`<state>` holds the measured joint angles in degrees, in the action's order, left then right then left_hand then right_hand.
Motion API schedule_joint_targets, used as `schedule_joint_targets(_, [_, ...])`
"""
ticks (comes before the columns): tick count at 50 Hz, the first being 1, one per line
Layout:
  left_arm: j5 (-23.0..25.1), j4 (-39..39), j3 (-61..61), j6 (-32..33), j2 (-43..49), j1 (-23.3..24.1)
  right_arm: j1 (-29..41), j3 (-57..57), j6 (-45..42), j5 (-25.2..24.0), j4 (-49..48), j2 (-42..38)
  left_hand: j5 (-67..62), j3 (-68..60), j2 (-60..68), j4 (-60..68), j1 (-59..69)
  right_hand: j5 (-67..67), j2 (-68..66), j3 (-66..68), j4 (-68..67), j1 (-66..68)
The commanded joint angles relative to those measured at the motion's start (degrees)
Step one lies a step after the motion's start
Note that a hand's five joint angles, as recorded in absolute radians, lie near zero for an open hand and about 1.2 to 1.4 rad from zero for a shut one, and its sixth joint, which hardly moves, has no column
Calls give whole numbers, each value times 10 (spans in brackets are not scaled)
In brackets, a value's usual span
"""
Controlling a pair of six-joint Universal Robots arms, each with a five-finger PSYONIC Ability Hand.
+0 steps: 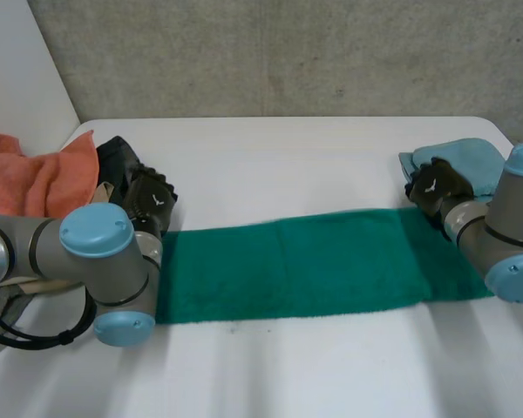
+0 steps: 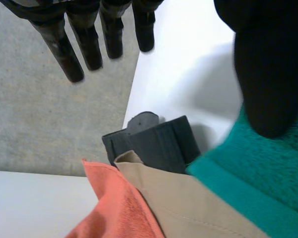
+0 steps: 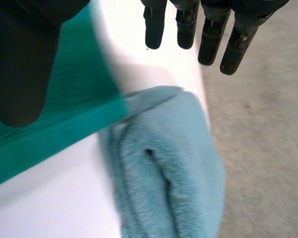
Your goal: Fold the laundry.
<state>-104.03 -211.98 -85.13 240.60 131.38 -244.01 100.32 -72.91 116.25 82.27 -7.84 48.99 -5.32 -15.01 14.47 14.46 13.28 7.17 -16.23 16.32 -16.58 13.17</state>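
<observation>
Robot hands (image 1: 151,202) (image 1: 436,185) open at green towel (image 1: 288,266)

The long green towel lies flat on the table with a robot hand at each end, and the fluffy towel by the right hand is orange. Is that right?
Not quite: the fluffy towel by the right hand is light blue, not orange, as the right wrist view shows. The green towel does lie flat on the table, a hand at each end.

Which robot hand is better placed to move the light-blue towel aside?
The right robot hand: it is open at the end of the green towel, with the light-blue towel right beside it.
</observation>
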Motion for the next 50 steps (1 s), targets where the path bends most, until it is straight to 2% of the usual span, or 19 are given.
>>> schedule_joint_targets(1, [-5, -6, -5, 6, -38, 9, -6, 9, 162, 9, -11, 84, 53, 50, -45, -45, -33, -72, 62, -63, 66, -32])
schedule_joint_targets(4, [-7, -5, -21, -7, -77, 9, -9, 3, 212, 3, 2, 115, 53, 50, -45, -45, -33, -72, 62, -63, 66, -32])
schedule_joint_targets(7, [-7, -5, -45, -35, -117, 11, -32, -7, 260, -25, 60, 143, 53, 50, -45, -45, -33, -72, 62, -63, 66, -32])
schedule_joint_targets(11, [-6, 2, -87, -93, -172, 14, -90, -35, 275, -106, 173, 166, 53, 50, -45, -45, -33, -72, 62, -63, 66, -32])
schedule_joint_targets(13, [-5, 3, -106, -115, -189, 16, -120, -64, 274, -163, 224, 179, 53, 50, -45, -45, -33, -72, 62, -63, 66, -32])
schedule_joint_targets(16, [-4, 5, -147, -167, -224, 21, -156, -118, 268, -218, 242, 192, 53, 50, -45, -45, -33, -11, 1, -2, 5, 29])
schedule_joint_targets(19, [-2, 6, -180, -209, -241, 26, -182, -161, 259, -243, 231, 197, 53, 50, -45, -45, -33, 45, -54, 54, -51, 85])
schedule_joint_targets(20, [-2, 6, -187, -218, -244, 26, -197, -185, 248, -253, 216, 197, 53, 50, -45, -45, -33, 102, -111, 110, -108, 142])
schedule_joint_targets(25, [1, 7, -215, -257, -247, 41, -217, -246, 220, -267, 153, 197, 53, 50, -45, -45, -33, 129, -139, 138, -135, 169])
schedule_joint_targets(36, [2, 7, -219, -258, -245, 52, -218, -280, 195, -265, 70, 167, 53, 50, -45, -45, -33, 191, -201, 200, -197, 231])
schedule_joint_targets(38, [2, 7, -219, -258, -244, 51, -218, -279, 195, -265, 64, 156, 53, 50, -45, -45, -33, 267, -276, 275, -273, 307])
schedule_joint_targets(39, [2, 7, -219, -258, -243, 50, -218, -278, 195, -265, 60, 153, 53, 50, -45, -45, -33, 352, -362, 361, -358, 392])
schedule_joint_targets(40, [2, 7, -219, -258, -243, 50, -218, -275, 195, -264, 54, 148, 53, 50, -45, -45, -33, 613, -622, 621, -619, 653])
schedule_joint_targets(46, [1, 7, -220, -258, -242, 49, -231, -280, 192, -253, 50, 152, 53, 50, -45, -45, -33, 628, -638, 637, -634, 668])
schedule_joint_targets(50, [1, 7, -220, -258, -244, 49, -266, -292, 179, -232, 55, 178, 53, 50, -45, -45, -33, 628, -638, 637, -634, 668])
